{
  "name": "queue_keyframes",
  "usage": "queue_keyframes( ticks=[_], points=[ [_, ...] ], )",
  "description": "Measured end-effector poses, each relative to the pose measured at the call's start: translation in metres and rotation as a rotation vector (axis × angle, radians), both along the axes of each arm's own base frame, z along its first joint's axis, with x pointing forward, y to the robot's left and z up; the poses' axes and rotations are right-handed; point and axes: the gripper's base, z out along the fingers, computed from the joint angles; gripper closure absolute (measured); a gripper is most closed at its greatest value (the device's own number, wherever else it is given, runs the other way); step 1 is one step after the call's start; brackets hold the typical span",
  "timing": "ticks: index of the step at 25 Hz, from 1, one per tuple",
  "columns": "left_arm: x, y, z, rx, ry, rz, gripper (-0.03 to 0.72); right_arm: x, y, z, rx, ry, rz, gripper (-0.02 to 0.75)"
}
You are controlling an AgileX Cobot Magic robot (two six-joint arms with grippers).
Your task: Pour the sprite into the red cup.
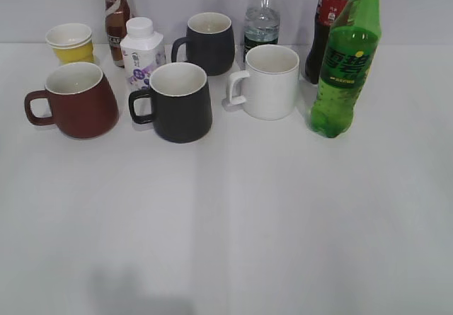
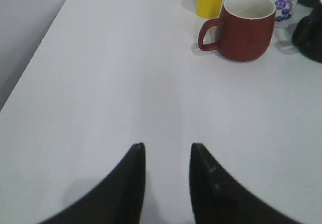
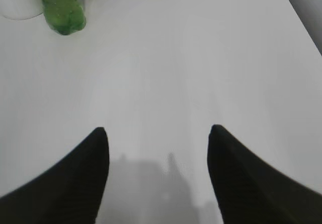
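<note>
The sprite (image 1: 345, 64) is a tall green bottle standing upright at the back right; its base shows at the top left of the right wrist view (image 3: 63, 10). The red cup (image 1: 79, 101) stands at the back left, handle to the left, white inside; it also shows in the left wrist view (image 2: 246, 26). My left gripper (image 2: 167, 146) is open and empty over bare table, well short of the red cup. My right gripper (image 3: 157, 129) is open wide and empty, well short of the sprite. Neither gripper shows in the exterior view.
Near the red cup stand a yellow paper cup (image 1: 71, 42), a small white milk bottle (image 1: 141, 56), two black mugs (image 1: 178, 102) (image 1: 209, 42) and a brown drink bottle (image 1: 115, 18). A white mug (image 1: 269, 81), a clear water bottle (image 1: 262, 18) and a cola bottle (image 1: 325, 25) stand by the sprite.
</note>
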Motion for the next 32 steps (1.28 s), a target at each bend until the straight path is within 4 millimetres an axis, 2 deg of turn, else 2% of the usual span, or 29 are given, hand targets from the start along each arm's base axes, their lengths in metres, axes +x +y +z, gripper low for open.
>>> queue_keyframes(
  ticks=[13,16,19,22,32],
  points=[
    [0.000,-0.001,0.000,-0.013,-0.005,-0.010,0.449,0.000,0.000,0.000,0.001,0.000,0.001,0.276],
    [0.001,-0.002,0.012,-0.015,-0.102,-0.031,0.449,0.000,0.002,0.010,0.032,-0.064,0.018,0.276],
    [0.009,-0.002,0.029,-0.010,-0.266,-0.055,0.449,0.012,0.008,0.029,0.090,-0.204,0.050,0.276],
    [0.030,-0.003,0.031,-0.003,-0.330,-0.063,0.449,0.035,0.010,0.040,0.106,-0.279,0.054,0.276],
    [0.127,-0.008,-0.017,-0.003,-0.257,-0.092,0.449,0.123,0.023,0.035,0.097,-0.242,0.090,0.276]
  ],
)
